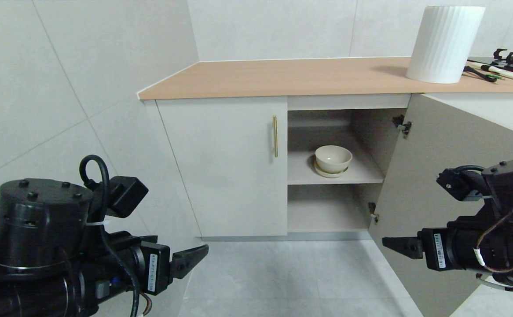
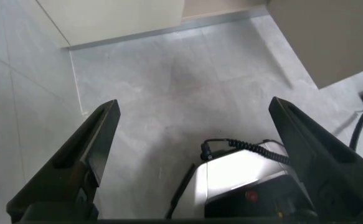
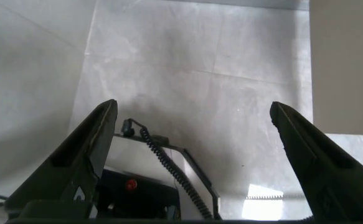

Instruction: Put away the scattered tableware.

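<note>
A cream bowl [image 1: 333,158] sits on a matching plate [image 1: 329,173] on the middle shelf [image 1: 362,174] of the open cupboard. My left gripper [image 1: 192,259] hangs low at the left, well in front of the cupboard. In the left wrist view this gripper [image 2: 193,109] is open over the floor, with nothing between its fingers. My right gripper [image 1: 395,245] is low at the right, in front of the open door. The right wrist view shows it [image 3: 193,109] open and empty above the floor tiles.
The cupboard's right door [image 1: 432,185] swings out toward my right arm; the left door [image 1: 225,167] with its brass handle [image 1: 275,136] is closed. On the wooden countertop [image 1: 283,77] stand a white ribbed cylinder [image 1: 445,44] and some utensils [image 1: 498,70]. The lower shelf is bare.
</note>
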`<state>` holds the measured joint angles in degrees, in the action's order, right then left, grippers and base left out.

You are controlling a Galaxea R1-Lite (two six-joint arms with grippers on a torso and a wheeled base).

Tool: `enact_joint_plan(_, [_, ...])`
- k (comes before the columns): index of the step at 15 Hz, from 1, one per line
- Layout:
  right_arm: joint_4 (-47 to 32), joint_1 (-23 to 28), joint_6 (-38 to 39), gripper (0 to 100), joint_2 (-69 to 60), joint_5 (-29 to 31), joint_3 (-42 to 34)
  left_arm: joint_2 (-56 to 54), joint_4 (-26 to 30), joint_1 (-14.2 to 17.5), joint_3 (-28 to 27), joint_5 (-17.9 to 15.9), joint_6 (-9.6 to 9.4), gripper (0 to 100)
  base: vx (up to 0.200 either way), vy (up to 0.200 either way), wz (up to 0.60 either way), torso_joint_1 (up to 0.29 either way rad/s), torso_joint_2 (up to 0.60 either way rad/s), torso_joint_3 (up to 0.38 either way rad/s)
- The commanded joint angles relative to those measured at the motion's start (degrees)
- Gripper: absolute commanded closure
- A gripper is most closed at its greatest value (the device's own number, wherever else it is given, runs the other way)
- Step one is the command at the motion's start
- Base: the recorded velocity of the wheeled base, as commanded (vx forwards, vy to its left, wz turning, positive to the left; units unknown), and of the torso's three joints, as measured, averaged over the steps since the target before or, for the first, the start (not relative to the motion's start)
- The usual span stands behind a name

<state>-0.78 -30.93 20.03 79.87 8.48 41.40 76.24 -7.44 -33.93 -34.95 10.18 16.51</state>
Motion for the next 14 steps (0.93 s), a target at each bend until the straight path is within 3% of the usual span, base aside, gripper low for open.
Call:
enact_joint_plan(1, [0.0, 0.0, 0.0, 0, 0.1, 0.0, 0.0, 0.1, 0.0, 0.0, 0.0, 0.0, 0.02, 0, 0.0, 0.0, 0.0, 0.0, 0.0, 0.0])
enact_joint_plan(7, [0.0, 0.0, 0.0, 0, 0.1, 0.0, -0.1, 0.2, 0.0, 0.0, -0.4, 1.8, 0.02, 0, 0.0, 0.0, 0.0, 0.0, 0.0, 0.0])
enact_joint_plan(11, [-0.3, 0.2, -0.3, 0, -1.7, 0.2, -0.4, 0.1, 0.0, 0.0, -0.5, 2.6, -0.07, 0, 0.0, -0.2, 0.0, 0.002, 0.0, 0.004])
enact_joint_plan(14, [-7.5, 0.6, -1.6, 0, -3.7, 2.2, 1.8, 0.2, -0.1, 0.0, -0.5, 2.6, -0.07, 0, 0.0, -0.2, 0.0, -0.001, 0.01, 0.002])
